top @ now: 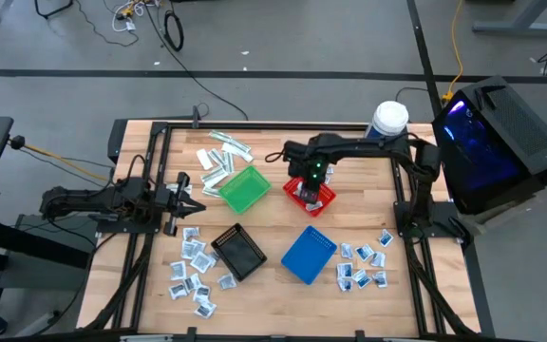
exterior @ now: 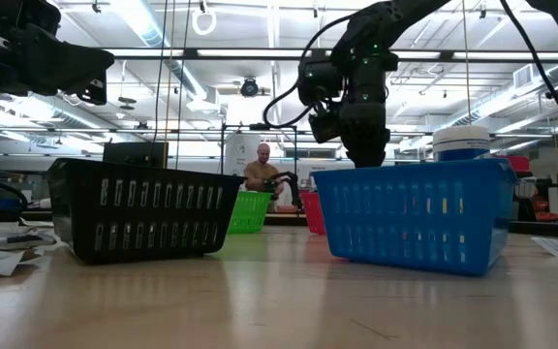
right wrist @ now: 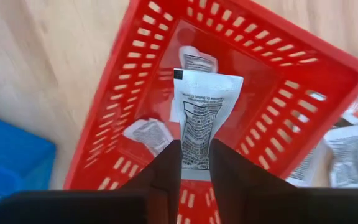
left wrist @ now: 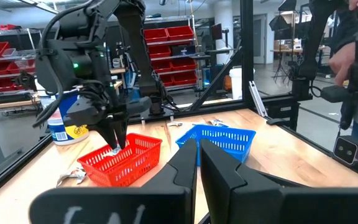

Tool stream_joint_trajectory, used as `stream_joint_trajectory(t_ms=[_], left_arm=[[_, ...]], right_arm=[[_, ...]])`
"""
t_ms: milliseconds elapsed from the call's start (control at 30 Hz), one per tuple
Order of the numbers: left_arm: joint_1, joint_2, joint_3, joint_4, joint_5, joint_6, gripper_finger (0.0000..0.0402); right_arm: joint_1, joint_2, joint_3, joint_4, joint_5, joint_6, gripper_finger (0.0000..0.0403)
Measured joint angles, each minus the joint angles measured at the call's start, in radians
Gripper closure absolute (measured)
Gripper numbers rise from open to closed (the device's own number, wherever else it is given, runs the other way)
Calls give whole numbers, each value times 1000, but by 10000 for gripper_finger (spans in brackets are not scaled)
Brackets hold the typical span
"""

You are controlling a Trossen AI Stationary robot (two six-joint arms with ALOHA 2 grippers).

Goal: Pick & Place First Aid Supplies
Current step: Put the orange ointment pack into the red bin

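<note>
My right gripper [right wrist: 196, 163] hangs over the red basket [top: 323, 199], fingers pointing down, shut on a white printed packet [right wrist: 197, 112]. Two more packets [right wrist: 149, 134] lie on the basket floor. In the left wrist view the same gripper [left wrist: 118, 144] dips to the red basket's rim. Loose squarish sachets lie flat on the table at near left [top: 193, 271] and near right [top: 364, 266]. Narrow strips [top: 221, 157] lie at far left. My left gripper [top: 190, 199] waits shut above the table's left side, touching nothing. My right gripper pinches the packet between its two fingers by one short end [right wrist: 196, 155], coming from above and pointing down. The packet hangs below the fingertips, flat side showing, over the inside of the red basket. Whether its far end touches the basket floor cannot be told.
A green basket [top: 243, 188], a black basket [top: 238, 252] and a blue basket [top: 309, 254] stand around the table's middle. A white-lidded tub [top: 388, 119] sits at the far right. More packets [right wrist: 347, 149] lie just outside the red basket. A person [exterior: 263, 170] is in the room behind.
</note>
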Motion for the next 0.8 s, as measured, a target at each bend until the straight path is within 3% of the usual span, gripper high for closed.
stream_joint_trajectory(t_ms=[500,800], left_arm=[[0,0,0,0,0,0,376],[0,0,0,0,0,0,376]], right_arm=[[-36,-75,0,3,4,39,219],[-159,-155,0,22,4,-34,201]])
